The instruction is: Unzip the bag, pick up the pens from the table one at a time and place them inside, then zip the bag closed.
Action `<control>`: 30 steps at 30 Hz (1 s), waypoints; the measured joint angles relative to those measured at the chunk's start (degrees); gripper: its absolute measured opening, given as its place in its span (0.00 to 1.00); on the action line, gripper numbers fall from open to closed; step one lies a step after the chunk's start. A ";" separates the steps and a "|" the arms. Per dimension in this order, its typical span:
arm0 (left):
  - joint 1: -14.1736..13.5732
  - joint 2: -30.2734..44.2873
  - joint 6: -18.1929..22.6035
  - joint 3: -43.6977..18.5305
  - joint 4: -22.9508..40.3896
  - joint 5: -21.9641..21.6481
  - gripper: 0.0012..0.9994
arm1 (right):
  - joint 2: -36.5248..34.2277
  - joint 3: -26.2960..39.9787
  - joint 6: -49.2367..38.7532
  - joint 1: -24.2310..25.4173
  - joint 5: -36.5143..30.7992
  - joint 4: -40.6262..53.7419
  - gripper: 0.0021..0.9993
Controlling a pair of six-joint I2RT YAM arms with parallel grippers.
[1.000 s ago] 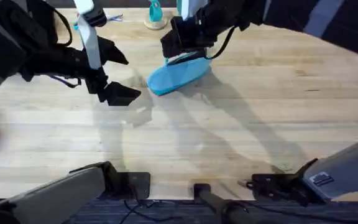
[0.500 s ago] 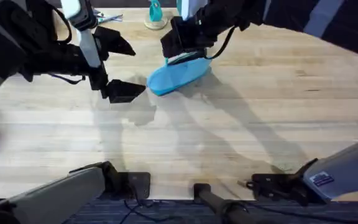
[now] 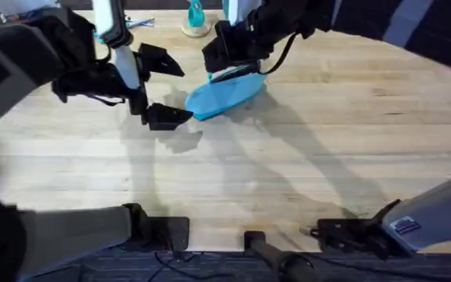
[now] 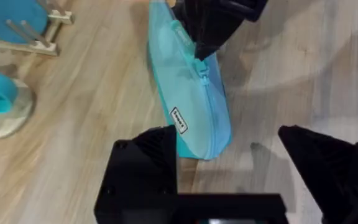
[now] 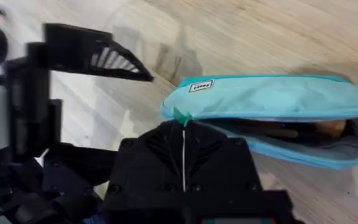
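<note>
The light-blue bag (image 3: 221, 95) lies slanted on the table (image 3: 304, 164), toward its far side. My right gripper (image 3: 236, 69) is over the bag's far long side, shut on the teal zipper pull (image 5: 180, 115). In the right wrist view the zipper is partly open, and a tan pen (image 5: 328, 129) shows inside the bag (image 5: 272, 99) through the gap. My left gripper (image 3: 163, 88) stands open just left of the bag's near end, with nothing between its fingers. The left wrist view shows the bag (image 4: 191, 99) ahead of the spread left gripper (image 4: 235, 174), apart from it.
A teal object on a round wooden base (image 3: 196, 19) stands at the table's far edge behind the bag. The left wrist view also shows a small wooden rack with a blue disc (image 4: 14, 22). Bare wood stretches across the table's near half and right side.
My left arm has moved right, toward the bag's near end, with its gripper still open. The right gripper and the bag have stayed in place.
</note>
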State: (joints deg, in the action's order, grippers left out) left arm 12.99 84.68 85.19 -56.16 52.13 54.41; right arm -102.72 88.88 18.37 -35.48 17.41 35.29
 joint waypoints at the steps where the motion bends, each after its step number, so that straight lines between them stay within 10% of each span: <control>1: -0.38 0.90 0.02 0.00 -0.10 0.08 1.00 | 0.02 0.00 0.00 0.00 0.00 0.00 0.03; 17: -5.46 10.89 0.15 0.00 -4.66 2.87 0.99 | 0.00 0.00 0.00 0.00 0.00 -0.04 0.03; 25: -5.46 10.89 0.33 0.00 -6.87 3.04 0.14 | 0.00 0.00 0.00 0.00 0.02 0.28 0.03; 30: -5.46 10.89 0.31 0.00 -6.96 2.87 0.05 | 0.01 0.00 0.00 0.00 0.02 0.20 0.03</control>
State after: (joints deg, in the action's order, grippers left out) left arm 7.53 95.57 85.49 -56.16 45.17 57.28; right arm -102.71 88.88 18.37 -35.48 17.43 35.48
